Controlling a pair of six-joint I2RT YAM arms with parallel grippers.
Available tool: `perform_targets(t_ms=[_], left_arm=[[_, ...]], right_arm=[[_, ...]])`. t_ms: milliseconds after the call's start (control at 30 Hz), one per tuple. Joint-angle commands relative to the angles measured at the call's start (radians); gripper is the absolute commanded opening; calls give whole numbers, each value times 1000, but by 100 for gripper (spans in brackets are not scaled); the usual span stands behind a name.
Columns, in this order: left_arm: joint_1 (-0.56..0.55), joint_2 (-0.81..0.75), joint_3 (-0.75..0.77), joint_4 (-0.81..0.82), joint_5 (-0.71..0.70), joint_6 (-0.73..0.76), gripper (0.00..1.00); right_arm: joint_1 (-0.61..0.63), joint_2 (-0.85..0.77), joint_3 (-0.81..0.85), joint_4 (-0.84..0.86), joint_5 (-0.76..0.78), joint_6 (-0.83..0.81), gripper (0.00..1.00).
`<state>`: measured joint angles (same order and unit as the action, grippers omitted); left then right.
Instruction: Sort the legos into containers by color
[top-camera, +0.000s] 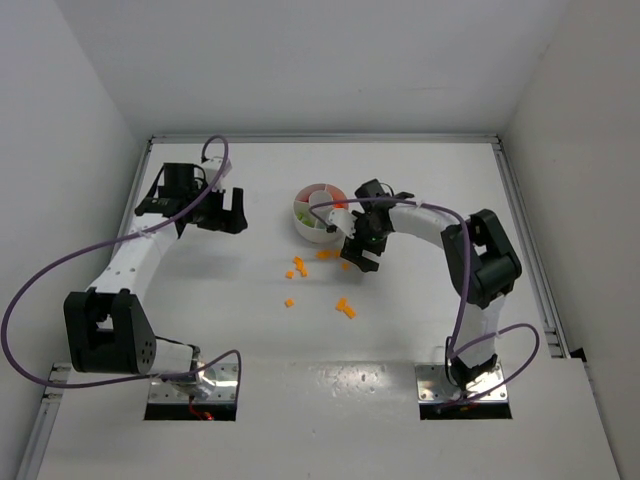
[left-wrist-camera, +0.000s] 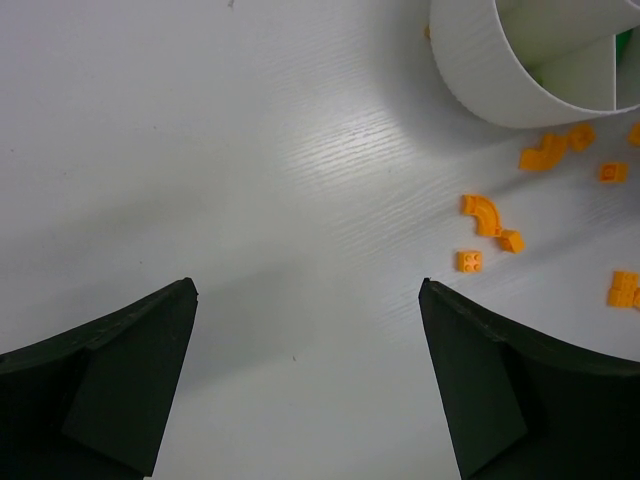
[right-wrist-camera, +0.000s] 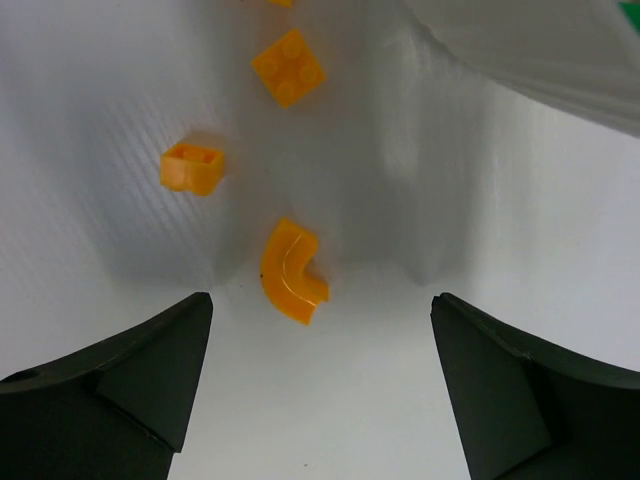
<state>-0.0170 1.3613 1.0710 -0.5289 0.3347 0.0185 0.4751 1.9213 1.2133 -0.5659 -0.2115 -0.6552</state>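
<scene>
Lego, curved orange, between spread right jaws, untouched; left jaws spread, empty.

Orange bits on plain white, basically

Bright orange on all the loose legos; white on the dish, with green peeking inside; white with faint streaky grain on the table; matte black on the grippers' fingers; purple on the cables.
</scene>
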Motion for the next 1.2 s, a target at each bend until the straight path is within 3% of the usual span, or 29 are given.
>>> perform_targets(t_ms=[0, 233, 333, 467, 567, 733, 900, 1167], left_arm=[[17, 7, 0, 33, 20, 8, 100], [17, 16, -9, 43, 20, -2, 100], [26, 27, -9, 52, -17, -23, 100], [26, 27, -9, 52, -46, -32, 98], [26, 18, -9, 52, -46, -32, 98], [26, 9, -19, 52, -56, -32, 98], [26, -2, -28, 75, -63, -55, 100], [26, -24, -30, 123, 0, -32, 100]], right_arm=[[23, -1, -6, 55, 11, -7, 90], [45, -1, -37, 74, 43, 2, 80], [45, 19, -46, 74, 55, 12, 71], [54, 28, -57, 84, 75, 22, 49], [54, 18, -57, 84, 75, 31, 43], [63, -63, -48, 2, 54, 63, 19], [63, -214, 67, -84, 18, 160, 19], [63, -101, 476, -195, -46, 304, 16]])
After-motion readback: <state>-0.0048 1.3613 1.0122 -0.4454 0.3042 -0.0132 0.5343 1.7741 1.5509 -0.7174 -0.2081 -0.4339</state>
